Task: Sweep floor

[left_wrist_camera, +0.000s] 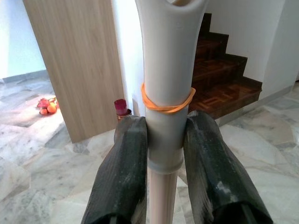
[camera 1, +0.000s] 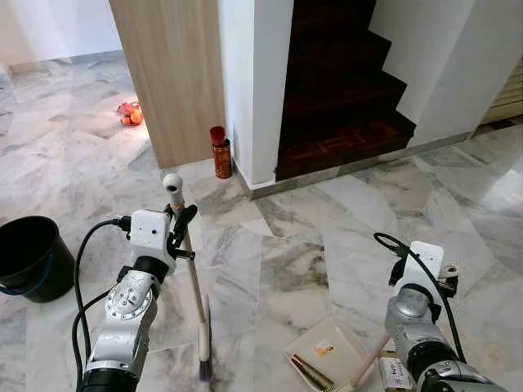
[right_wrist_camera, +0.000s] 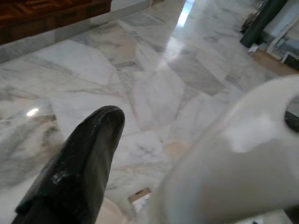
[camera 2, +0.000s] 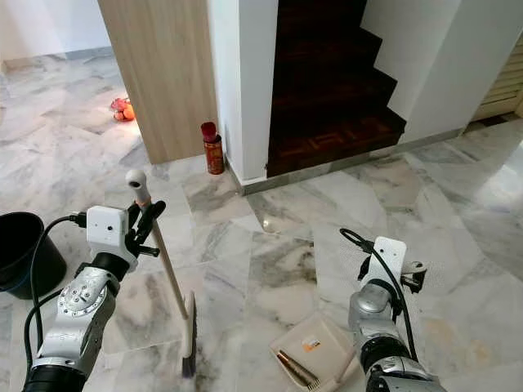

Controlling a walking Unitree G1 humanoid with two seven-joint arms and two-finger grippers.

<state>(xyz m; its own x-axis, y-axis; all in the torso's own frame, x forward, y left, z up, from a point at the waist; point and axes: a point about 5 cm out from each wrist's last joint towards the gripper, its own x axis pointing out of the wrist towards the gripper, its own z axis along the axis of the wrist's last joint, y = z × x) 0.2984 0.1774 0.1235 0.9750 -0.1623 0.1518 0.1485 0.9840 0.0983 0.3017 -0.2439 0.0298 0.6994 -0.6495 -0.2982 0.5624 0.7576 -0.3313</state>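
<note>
Left gripper (left_wrist_camera: 161, 140) clamped on broom (camera 1: 194, 282) handle, bristles on marble floor (camera 1: 327, 212) at 6 o'clock. Right gripper (camera 1: 445, 282) holds dustpan (camera 1: 331, 353) handle; finger spread unclear.

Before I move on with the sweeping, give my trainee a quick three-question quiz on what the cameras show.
1. True or false: the left gripper is shut on the broom handle.
2. What lies in the dustpan on the floor?
A. An orange scrap and a dark stick-like piece
B. A red can
C. A sponge
3. Fill in: the black ____ stands on the marble floor at the robot's left.

Key
1. True. Both black fingers press the grey grip just below its orange rubber band.
2. A
3. bucket
</note>
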